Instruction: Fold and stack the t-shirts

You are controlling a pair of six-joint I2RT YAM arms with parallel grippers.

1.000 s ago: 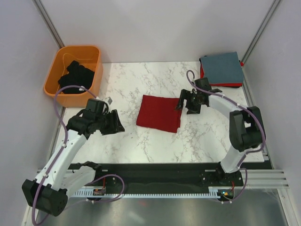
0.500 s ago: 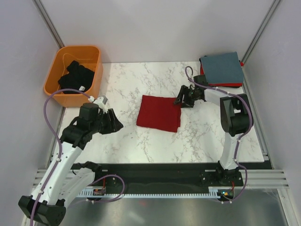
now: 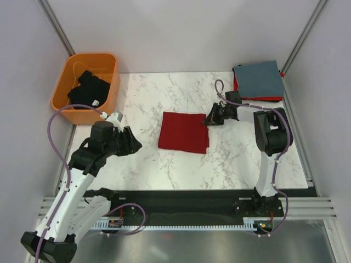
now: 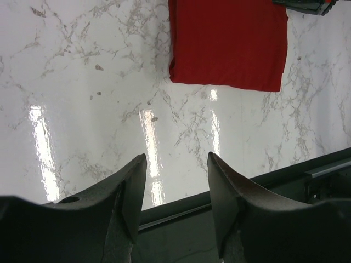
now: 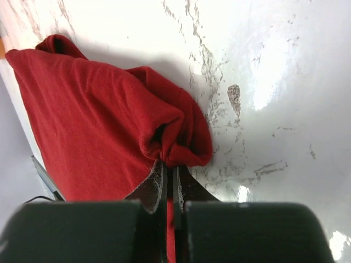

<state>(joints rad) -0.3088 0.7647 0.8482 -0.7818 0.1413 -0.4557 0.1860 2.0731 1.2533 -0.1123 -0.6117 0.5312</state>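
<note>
A dark red t-shirt lies folded in a rectangle at the middle of the marble table. My right gripper is shut on its far right corner, and the cloth bunches up at the fingertips. My left gripper hovers open and holding nothing over the table, left of the shirt. A grey-blue folded t-shirt rests on a red one at the back right corner. A black t-shirt lies crumpled in the basket.
The orange plastic basket stands at the back left, on the table's corner. Grey walls enclose both sides. The black rail runs along the table's near edge.
My right gripper reached down to the red shirt's far right corner and closed on it. The left arm shifted only slightly, jaws unchanged.
</note>
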